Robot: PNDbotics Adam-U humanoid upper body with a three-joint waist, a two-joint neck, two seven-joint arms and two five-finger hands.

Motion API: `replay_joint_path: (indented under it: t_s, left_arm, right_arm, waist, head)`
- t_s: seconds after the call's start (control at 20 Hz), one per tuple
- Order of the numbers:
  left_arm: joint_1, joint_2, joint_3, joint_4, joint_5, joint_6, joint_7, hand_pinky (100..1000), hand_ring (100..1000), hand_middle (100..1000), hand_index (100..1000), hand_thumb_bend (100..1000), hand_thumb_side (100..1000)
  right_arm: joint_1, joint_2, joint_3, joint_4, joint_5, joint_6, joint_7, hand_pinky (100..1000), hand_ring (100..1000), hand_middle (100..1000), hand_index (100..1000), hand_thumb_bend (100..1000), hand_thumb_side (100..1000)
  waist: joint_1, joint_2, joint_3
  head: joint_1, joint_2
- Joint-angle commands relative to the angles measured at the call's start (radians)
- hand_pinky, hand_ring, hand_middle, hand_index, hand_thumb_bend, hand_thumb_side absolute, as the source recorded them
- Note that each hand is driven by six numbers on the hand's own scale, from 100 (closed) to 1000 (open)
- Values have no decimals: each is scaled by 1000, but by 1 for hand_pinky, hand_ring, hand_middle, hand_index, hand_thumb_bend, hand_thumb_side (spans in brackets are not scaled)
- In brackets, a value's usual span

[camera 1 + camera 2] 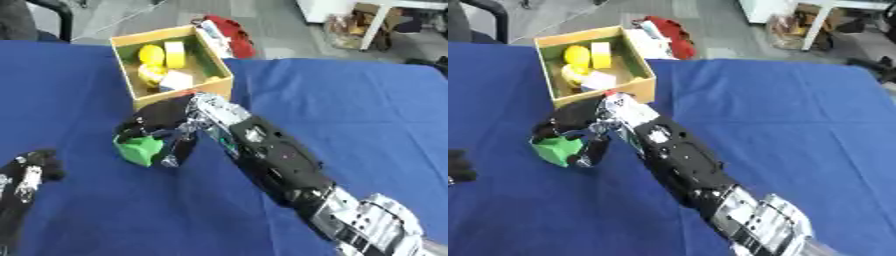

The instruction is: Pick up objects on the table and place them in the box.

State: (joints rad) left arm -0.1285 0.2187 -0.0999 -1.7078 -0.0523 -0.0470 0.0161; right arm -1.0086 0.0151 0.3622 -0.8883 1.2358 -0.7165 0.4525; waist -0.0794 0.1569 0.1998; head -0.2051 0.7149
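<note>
Left eye view: my right hand (162, 131) curled round green block (140, 149) on desk (350, 110), box (133, 92) already holding several items.

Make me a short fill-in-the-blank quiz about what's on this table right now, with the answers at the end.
1. The right hand is curled around a ____ block.
2. The wooden box stands on a ____ tablecloth.
3. Inside the box lie a white block and several ____ objects.
4. The left hand rests near the lower ____ corner.

Answers: green; blue; yellow; left
</note>
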Motion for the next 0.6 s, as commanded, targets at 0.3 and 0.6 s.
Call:
replay_joint_path:
  t_s: [0.3,0.6]
  left_arm:
    - [-10,3,6,-14,2,-2,-2,642,563,547,724,100,743]
    - [-10,3,5,-14,3,-3,-3,642,562,547,725,100,744]
  right_arm:
    - [-26,1,-15,-16,6,-123,97,962,1000,1000,1000,100,279]
    - [-29,2,-15,-17,3,-120,99,963,1000,1000,1000,100,279]
  waist:
    - [18,-21,1]
    - [19,-21,0]
  head:
    - [-3,-3]
    - [-7,-3]
